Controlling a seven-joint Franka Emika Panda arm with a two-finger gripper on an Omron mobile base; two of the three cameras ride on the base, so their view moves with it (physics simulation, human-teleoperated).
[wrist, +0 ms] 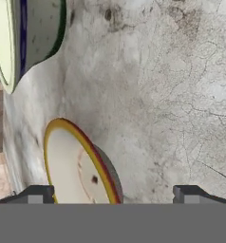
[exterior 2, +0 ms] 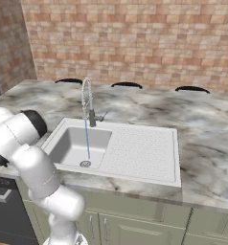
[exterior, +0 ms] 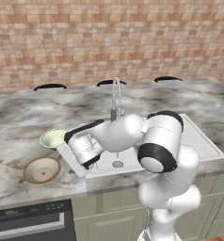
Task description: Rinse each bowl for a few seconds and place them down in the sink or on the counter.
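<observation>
On the counter [exterior: 20, 117] left of the sink [exterior: 198, 141] sit two bowls. The pale green-cream bowl [exterior: 52, 138] is farther back, the shallower tan-orange one [exterior: 42, 169] nearer the front edge. My gripper [exterior: 63, 155] hangs open just right of them, above the counter, holding nothing. In the hand view the tan-orange bowl [wrist: 72, 166] lies between the fingertips of the gripper [wrist: 113, 194], close to the left fingertip [wrist: 36, 193], and the green-cream bowl [wrist: 34, 33] is at the top left. A thin stream of water [exterior 2: 87, 139] runs from the faucet [exterior 2: 87, 98] into the basin [exterior 2: 70, 143].
The ribbed draining board [exterior 2: 144, 150] takes the sink's right half. A dark appliance panel [exterior: 29, 219] sits under the counter's front edge below the bowls. A brick wall [exterior: 109, 37] stands beyond the counter's far edge. Bare marble [exterior 2: 207, 143] stretches to the right of the sink.
</observation>
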